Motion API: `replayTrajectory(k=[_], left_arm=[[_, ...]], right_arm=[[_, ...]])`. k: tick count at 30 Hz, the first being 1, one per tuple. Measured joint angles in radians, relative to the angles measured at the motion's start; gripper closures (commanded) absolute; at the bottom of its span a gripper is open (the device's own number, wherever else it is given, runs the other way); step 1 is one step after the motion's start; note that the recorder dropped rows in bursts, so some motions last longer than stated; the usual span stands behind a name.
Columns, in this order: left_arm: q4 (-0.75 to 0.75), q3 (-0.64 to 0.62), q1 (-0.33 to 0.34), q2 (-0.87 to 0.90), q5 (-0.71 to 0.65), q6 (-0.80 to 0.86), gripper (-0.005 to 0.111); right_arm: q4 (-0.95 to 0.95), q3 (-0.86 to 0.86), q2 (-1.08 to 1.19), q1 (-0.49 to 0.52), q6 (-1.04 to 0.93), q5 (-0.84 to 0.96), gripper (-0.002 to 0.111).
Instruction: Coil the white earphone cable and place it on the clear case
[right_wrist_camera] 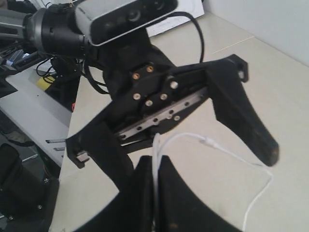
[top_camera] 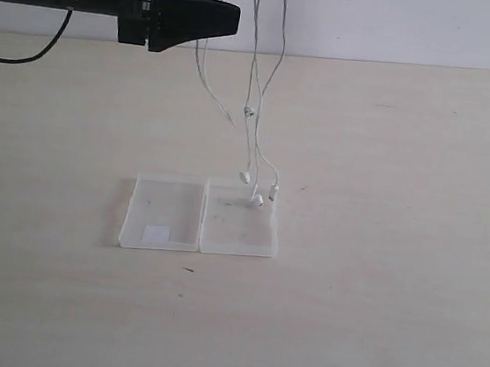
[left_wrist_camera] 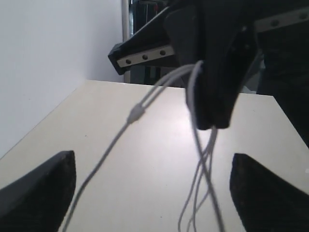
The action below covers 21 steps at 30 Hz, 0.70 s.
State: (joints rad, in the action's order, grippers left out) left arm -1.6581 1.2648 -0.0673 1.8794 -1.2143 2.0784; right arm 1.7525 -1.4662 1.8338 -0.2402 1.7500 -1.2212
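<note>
One white earphone cable [top_camera: 249, 111], dangling from clenched right claw [right_wrist_camera: 155, 169], left claw [left_wrist_camera: 152, 186] released

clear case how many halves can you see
2, side by side on the table: the label half, at the exterior view's left; the plain half, under the dangling earphone cable. Neither is hidden.
</note>
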Motion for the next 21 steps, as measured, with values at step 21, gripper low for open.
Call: replayTrajectory(k=[21], left_arm=[[0.032, 0.000, -0.079, 0.066, 0.000, 0.004, 0.024]], right_arm=[[0.000, 0.000, -0.022, -0.006, -0.030, -0.002, 0.108]])
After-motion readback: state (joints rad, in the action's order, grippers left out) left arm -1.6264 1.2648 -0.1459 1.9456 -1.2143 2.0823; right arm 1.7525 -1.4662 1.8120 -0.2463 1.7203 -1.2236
